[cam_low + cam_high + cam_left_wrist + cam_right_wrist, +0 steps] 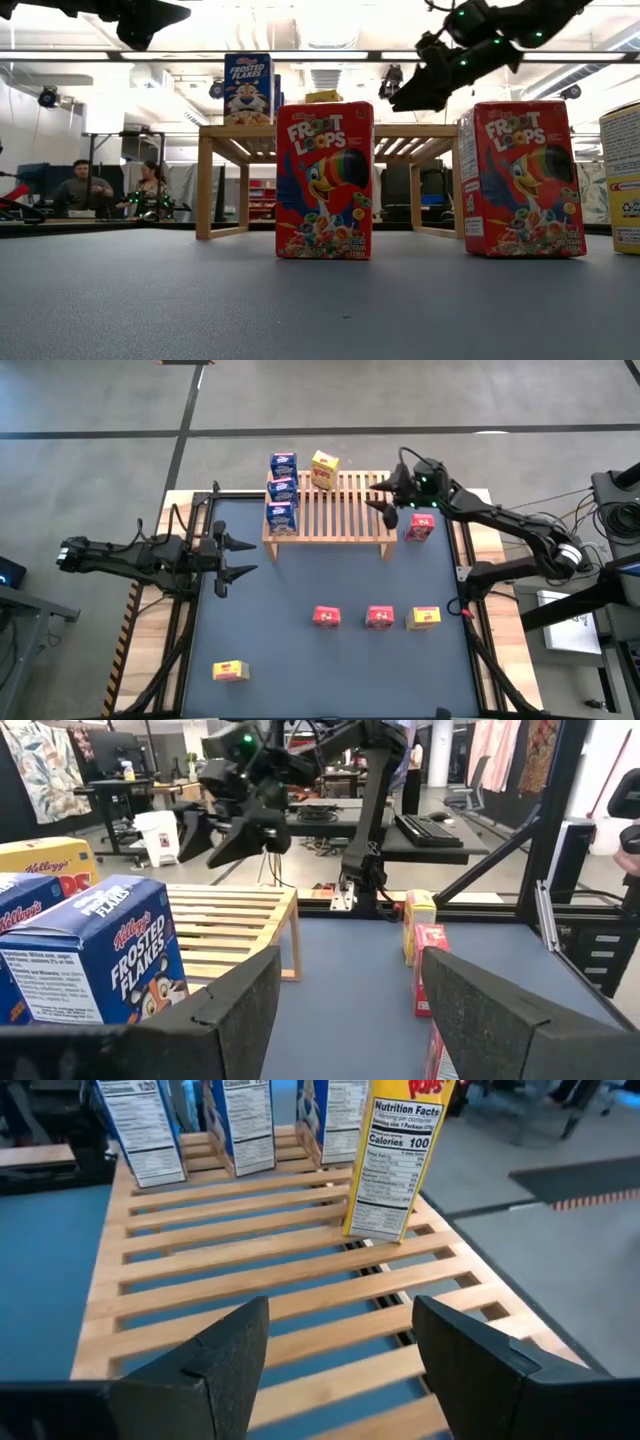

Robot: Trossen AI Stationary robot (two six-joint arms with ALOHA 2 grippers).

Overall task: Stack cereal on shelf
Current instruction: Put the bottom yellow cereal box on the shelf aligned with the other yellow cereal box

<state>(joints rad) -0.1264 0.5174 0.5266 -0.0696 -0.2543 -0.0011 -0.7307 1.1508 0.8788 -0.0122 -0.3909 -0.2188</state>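
Note:
The wooden slatted shelf [335, 510] stands at the table's far middle. Three blue cereal boxes [282, 490] stand in a row on its left end, and a yellow box [325, 468] stands at its far edge. My right gripper [386, 500] hovers open and empty over the shelf's right end; its wrist view shows the slats [250, 1270] below and the yellow box [395, 1160] ahead. My left gripper [248, 557] is open and empty above the table, left of the shelf.
A red box [419, 527] stands on the table right of the shelf. Two red boxes [326, 617] [379, 617] and a yellow one [424, 619] stand in a row nearer the front. Another yellow box [231, 672] lies at the near left.

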